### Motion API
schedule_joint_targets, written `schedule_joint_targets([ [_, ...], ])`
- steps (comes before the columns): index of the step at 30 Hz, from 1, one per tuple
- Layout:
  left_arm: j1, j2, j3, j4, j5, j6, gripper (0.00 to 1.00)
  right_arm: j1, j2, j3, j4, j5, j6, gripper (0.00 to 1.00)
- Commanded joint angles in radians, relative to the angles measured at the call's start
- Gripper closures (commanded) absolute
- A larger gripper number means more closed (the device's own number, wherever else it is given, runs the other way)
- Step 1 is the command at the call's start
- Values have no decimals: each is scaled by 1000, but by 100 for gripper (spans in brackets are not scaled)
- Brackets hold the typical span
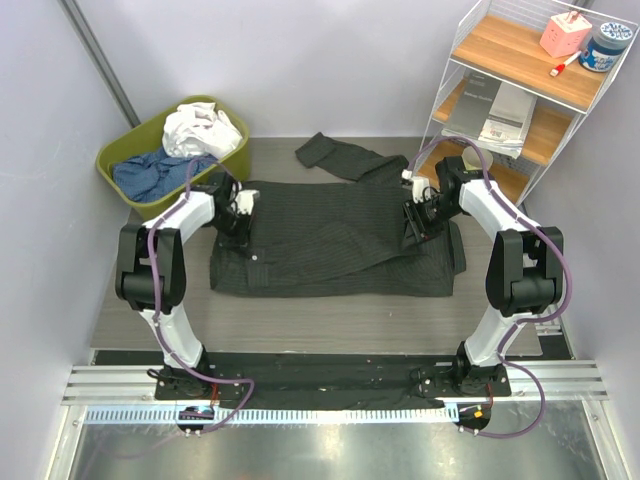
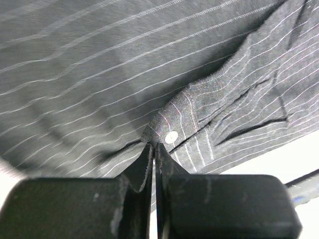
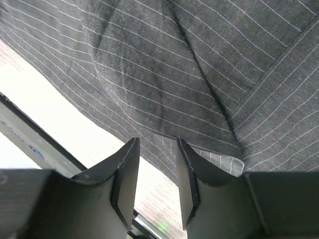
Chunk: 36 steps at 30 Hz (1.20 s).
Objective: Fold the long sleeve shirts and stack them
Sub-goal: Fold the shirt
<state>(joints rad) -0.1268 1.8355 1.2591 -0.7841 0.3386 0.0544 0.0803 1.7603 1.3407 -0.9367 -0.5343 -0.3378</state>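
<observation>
A dark pinstriped long sleeve shirt (image 1: 330, 240) lies spread on the table, partly folded over itself, with one sleeve (image 1: 345, 157) trailing toward the back. My left gripper (image 1: 240, 215) is at the shirt's left edge. In the left wrist view its jaws (image 2: 153, 145) are pressed together on a fold of the fabric beside a white button (image 2: 171, 137). My right gripper (image 1: 415, 222) is at the shirt's right side. In the right wrist view its fingers (image 3: 156, 142) stand apart, with the shirt's edge (image 3: 164, 94) just beyond the tips and not pinched.
A green basket (image 1: 125, 150) holding white and blue clothes sits at the back left. A wire shelf unit (image 1: 520, 95) with papers, a pink box and a blue tub stands at the back right, close to the right arm.
</observation>
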Motion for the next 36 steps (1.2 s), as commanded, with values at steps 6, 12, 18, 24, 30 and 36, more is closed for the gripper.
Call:
schedule_joint_targets([
  [6, 3, 13, 177, -113, -162, 84, 100, 7, -21, 18, -1, -12, -24, 59],
  [12, 3, 42, 177, -77, -205, 88, 98, 71, -22, -9, 21, -7, -24, 60],
  [18, 4, -60, 96, -6, -231, 180, 54, 101, 1, -67, 65, 111, -32, 62],
  [24, -45, -42, 82, -20, -199, 332, 42, 101, 65, -61, 96, 282, -79, 63],
  [30, -76, 70, 43, -38, -265, 410, 48, 102, 136, -109, 95, 417, -194, 63],
  [36, -85, -17, -157, -61, -293, 456, 50, 121, 88, -302, 75, 456, -303, 63],
])
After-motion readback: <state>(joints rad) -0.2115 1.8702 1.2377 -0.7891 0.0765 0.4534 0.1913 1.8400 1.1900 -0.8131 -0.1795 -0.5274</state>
